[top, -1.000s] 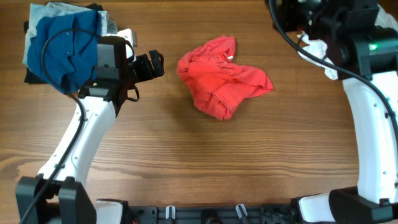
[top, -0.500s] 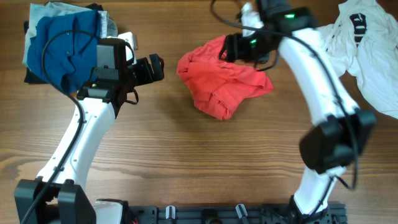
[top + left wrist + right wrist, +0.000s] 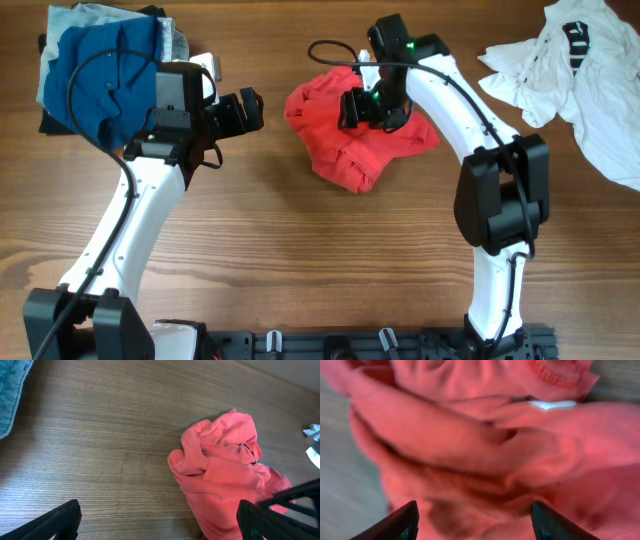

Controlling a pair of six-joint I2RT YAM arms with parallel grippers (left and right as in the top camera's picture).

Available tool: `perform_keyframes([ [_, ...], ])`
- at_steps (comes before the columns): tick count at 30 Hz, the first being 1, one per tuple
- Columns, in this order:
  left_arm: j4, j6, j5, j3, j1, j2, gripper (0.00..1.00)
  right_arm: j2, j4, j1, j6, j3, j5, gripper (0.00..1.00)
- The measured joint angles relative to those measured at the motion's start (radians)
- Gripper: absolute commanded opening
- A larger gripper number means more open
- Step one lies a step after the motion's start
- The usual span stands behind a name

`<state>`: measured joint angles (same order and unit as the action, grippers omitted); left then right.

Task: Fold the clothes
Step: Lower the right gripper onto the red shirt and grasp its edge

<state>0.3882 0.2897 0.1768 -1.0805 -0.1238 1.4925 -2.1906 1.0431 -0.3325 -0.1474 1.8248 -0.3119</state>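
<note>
Both grippers released: right gripper (image 3: 358,108) above crumpled red cloth garment (image 3: 345,155), left gripper (image 3: 250,106) near. Likely grasp step; next needs pinching edge, spreading flat.

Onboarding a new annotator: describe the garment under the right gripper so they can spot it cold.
On the wooden table, look near the centre, slightly toward the far edge. The red garment lies there in a crumpled heap, with the open right gripper over it. It is the only red piece: the blue pile sits at the far left, the white garment at the far right.
</note>
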Motion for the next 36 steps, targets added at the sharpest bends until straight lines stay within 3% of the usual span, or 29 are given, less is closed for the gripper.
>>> perform_keyframes([
  [6, 0.001, 0.000, 0.000, 0.000, 0.000, 0.000, 1.00, 0.000, -0.089, 0.000, 0.101, -0.043, 0.085, 0.61],
  [11, 0.001, 0.000, 0.000, 0.000, 0.000, 0.000, 1.00, 0.000, -0.113, 0.000, 0.148, -0.043, 0.138, 0.10],
  [13, 0.000, 0.000, 0.000, 0.000, 0.000, 0.000, 1.00, 0.000, -0.118, 0.000, 0.154, -0.043, 0.146, 0.04],
  [19, 0.000, 0.000, 0.000, 0.000, 0.000, 0.000, 1.00, 0.000, -0.109, 0.000, 0.161, -0.043, 0.156, 0.05],
  [20, 0.000, 0.000, 0.000, 0.000, 0.000, 0.000, 1.00, 0.000, -0.108, 0.000, 0.161, -0.043, 0.156, 0.10],
  [22, 0.000, 0.000, 0.000, 0.000, 0.000, 0.001, 1.00, 0.000, -0.098, 0.002, 0.162, -0.043, 0.156, 0.38],
  [23, 0.000, 0.000, 0.000, 0.000, 0.000, 0.002, 1.00, 0.000, -0.091, 0.003, 0.158, -0.043, 0.154, 0.44],
  [28, -0.001, 0.000, 0.000, 0.000, 0.000, 0.002, 1.00, 0.002, -0.049, 0.030, 0.085, -0.042, 0.116, 0.59],
  [36, -0.003, 0.000, 0.000, 0.000, 0.000, 0.002, 1.00, 0.003, -0.034, 0.078, -0.015, -0.042, 0.032, 0.64],
])
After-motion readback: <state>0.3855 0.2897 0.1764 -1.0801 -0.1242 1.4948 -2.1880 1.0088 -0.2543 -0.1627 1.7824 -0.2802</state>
